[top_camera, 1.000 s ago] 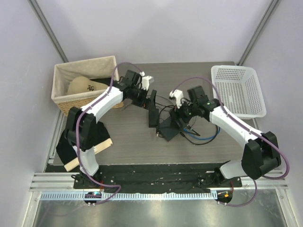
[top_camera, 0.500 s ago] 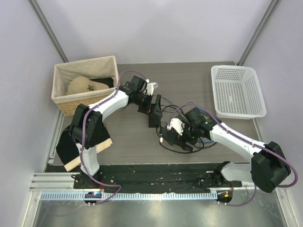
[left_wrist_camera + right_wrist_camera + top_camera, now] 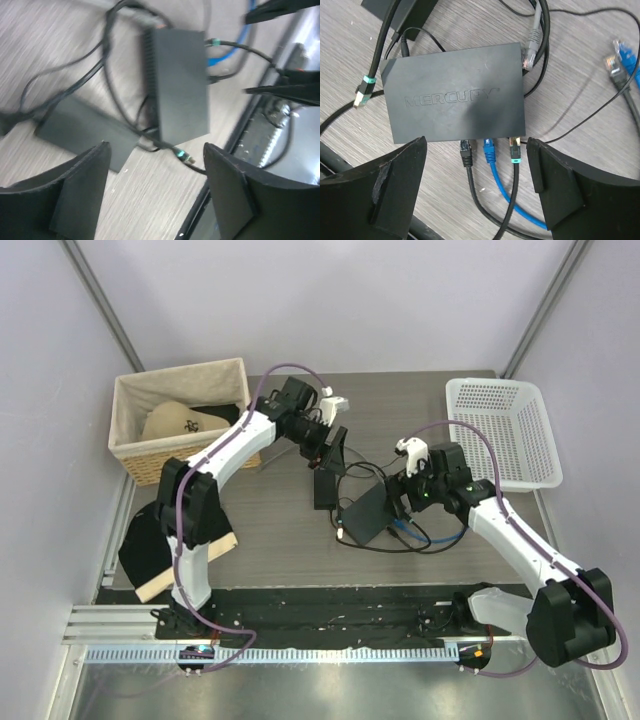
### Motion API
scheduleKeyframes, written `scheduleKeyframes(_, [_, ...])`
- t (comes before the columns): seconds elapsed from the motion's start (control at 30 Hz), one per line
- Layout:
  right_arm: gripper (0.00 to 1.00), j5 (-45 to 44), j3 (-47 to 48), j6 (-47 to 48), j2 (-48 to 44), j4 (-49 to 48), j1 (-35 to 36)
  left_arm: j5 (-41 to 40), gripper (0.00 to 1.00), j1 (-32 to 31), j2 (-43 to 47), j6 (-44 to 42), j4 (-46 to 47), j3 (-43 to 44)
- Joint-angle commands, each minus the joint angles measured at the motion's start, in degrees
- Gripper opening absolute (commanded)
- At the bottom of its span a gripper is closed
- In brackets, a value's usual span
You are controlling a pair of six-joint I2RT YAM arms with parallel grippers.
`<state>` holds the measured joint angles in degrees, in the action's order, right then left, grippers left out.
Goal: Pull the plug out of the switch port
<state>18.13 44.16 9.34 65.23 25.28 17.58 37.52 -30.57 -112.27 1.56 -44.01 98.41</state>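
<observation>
The switch [image 3: 452,100] is a flat black box lying in a tangle of cables at mid-table [image 3: 365,512]. Three plugs sit side by side at its near edge. The middle one is the blue plug [image 3: 489,149], seated in the switch port, with its blue cable [image 3: 505,192] trailing toward me. My right gripper [image 3: 476,150] hovers open above these plugs, which lie between its fingers untouched. My left gripper [image 3: 156,150] hangs open higher up, over the adapter brick beside the switch [image 3: 180,85], holding nothing. In the top view the left gripper [image 3: 333,445] is above the adapter brick [image 3: 325,485].
A black plug [image 3: 466,152] and a teal-banded plug [image 3: 515,150] flank the blue one. Loose blue connectors [image 3: 625,55] and a grey plug [image 3: 530,50] lie nearby. A wicker basket [image 3: 180,420] stands back left and a white plastic basket [image 3: 500,430] back right.
My right gripper shifted a little to the right and opened wider. My left gripper shifted a little to the back right, and its jaws narrowed slightly.
</observation>
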Motion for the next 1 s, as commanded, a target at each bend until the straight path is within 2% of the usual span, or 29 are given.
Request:
scheduleKeyframes(0.0, [0.79, 1.0, 1.4, -4.3, 0.2, -1.0, -0.9, 12.0, 0.58, -1.5, -7.1, -2.0, -5.5, 10.4])
scheduleKeyframes(0.07, [0.67, 0.3, 2.2, -2.2, 1.8, 0.1, -0.9, 11.9, 0.41, -2.5, -10.9, -2.0, -8.2, 13.9])
scheduleKeyframes(0.1, [0.52, -0.3, 2.3, -1.4, 2.6, 0.5, -0.9, 11.4, 0.27, -2.7, -13.4, 0.1, -8.4, 16.0])
scheduleKeyframes(0.17, [0.42, -1.0, 2.9, 1.9, 5.4, 1.6, -1.0, 10.1, 0.21, -3.9, -13.9, -0.6, -6.9, 14.7])
scheduleKeyframes(0.23, [0.27, -0.4, 3.4, 6.0, 7.4, 3.2, -0.9, 8.0, 0.05, -4.8, -13.9, -1.4, -7.3, 13.7])
scheduleKeyframes(0.27, [0.21, -0.8, 3.6, 9.1, 8.5, 4.7, -0.9, 7.6, 0.0, -5.3, -14.2, -1.4, -7.5, 13.2])
scheduleKeyframes(0.3, [0.11, -1.6, 3.6, 10.2, 10.2, 5.1, -0.9, 7.1, 0.0, -5.4, -14.6, -1.4, -7.7, 12.9])
scheduleKeyframes(0.57, [0.07, -2.7, 2.9, 12.1, 14.1, 2.8, -0.2, -0.9, 0.0, -5.3, -15.4, -2.8, -8.4, 8.2])
scheduleKeyframes(0.77, [0.07, -4.1, 4.3, 13.5, 20.0, 1.0, 0.0, -1.6, 0.0, -5.1, -11.2, -2.0, -8.2, 1.8])
scheduleKeyframes(0.97, [0.07, -4.5, 6.5, 13.0, 24.4, -2.4, 0.3, -5.5, 0.0, -5.1, -7.6, -2.4, -6.5, -5.7])
